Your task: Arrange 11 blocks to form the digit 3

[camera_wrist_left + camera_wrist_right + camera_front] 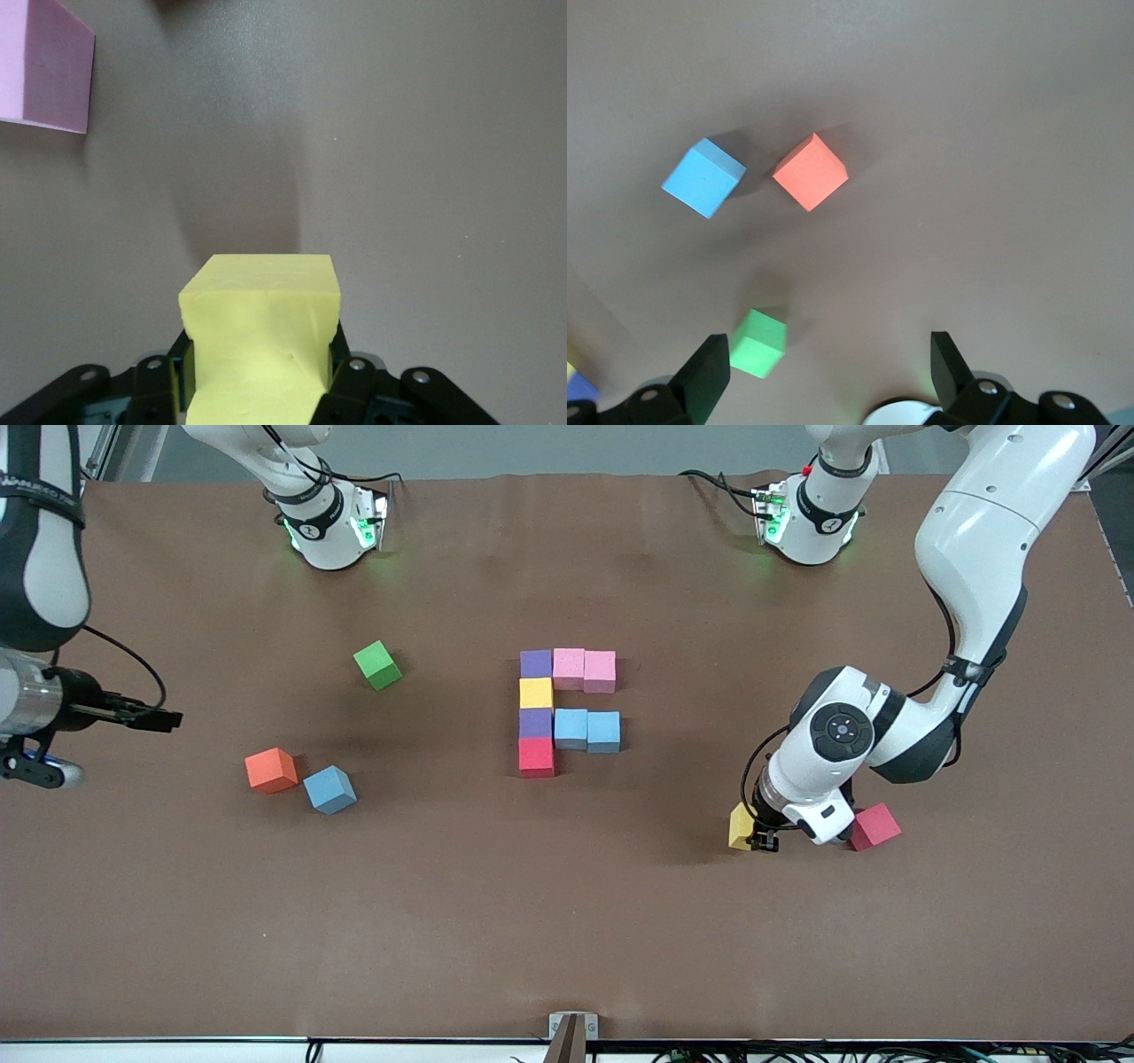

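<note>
Jaws of the left gripper (760, 838) are pinching a yellow block (741, 826) at the left arm's end of the worktop (567, 921) — in the left wrist view that block (261, 341) is sitting squeezed between the two black fingers (347, 376), with brown surface showing past it; it is lifted clear of the worktop. A red block (875, 825) is lying just beside the same gripper, partly hidden by the wrist. Jaws of the right gripper (828, 367) are standing spread wide with nothing between them, while that arm is moving over the right arm's end of the worktop, its camera looking down on a loose blue block (702, 177), an orange cube (811, 171) and a green cube (759, 343). Mid-worktop, eight blocks are sitting packed together: a column of purple (536, 663), yellow (536, 693), purple (535, 723) and red (536, 756), running toward the front camera, with two pink blocks (584, 669) branching from the farthest purple one and two blue blocks (587, 730) branching from the nearer purple one — both branches pointing toward the left arm's end. The loose blue block (330, 789) is lying close to the orange cube (271, 770), tilted askew, and the green cube (377, 664) is sitting farther from the camera than those two, well apart from the packed group.
</note>
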`<state>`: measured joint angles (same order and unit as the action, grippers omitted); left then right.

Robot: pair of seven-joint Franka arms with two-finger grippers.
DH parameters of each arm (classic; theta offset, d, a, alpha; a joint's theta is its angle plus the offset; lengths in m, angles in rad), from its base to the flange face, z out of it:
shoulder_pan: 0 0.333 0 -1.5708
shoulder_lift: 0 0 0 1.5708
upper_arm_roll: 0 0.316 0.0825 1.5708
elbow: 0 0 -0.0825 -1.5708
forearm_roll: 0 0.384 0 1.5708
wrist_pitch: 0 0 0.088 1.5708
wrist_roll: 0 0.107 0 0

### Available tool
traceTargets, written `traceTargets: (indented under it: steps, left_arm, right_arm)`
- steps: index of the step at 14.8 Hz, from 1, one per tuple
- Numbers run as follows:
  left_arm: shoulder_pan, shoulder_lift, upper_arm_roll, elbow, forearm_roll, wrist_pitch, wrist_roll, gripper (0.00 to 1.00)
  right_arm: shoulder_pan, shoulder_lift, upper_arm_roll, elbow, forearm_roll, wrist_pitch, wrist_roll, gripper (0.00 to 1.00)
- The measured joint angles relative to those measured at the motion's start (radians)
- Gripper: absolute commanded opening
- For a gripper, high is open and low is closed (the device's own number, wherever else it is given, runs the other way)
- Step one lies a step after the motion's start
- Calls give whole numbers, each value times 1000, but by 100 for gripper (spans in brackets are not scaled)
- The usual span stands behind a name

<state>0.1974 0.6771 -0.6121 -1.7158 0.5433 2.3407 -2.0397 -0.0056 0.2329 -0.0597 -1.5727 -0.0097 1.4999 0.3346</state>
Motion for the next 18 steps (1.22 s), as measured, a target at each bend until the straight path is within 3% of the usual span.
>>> traceTargets:
  steps: [5,13,18]
  left_arm:
    - [0,0,0,0,0,0,0,42]
    - [0,0,1,0,0,0,0,42]
    - [3,0,2,1,0,0,0,42]
  right_arm:
    - [60,-3,2,-70,0,103,238,100]
    - [84,18,2,-347,31,549,564,100]
    - [103,54,2,-446,79,734,613,100]
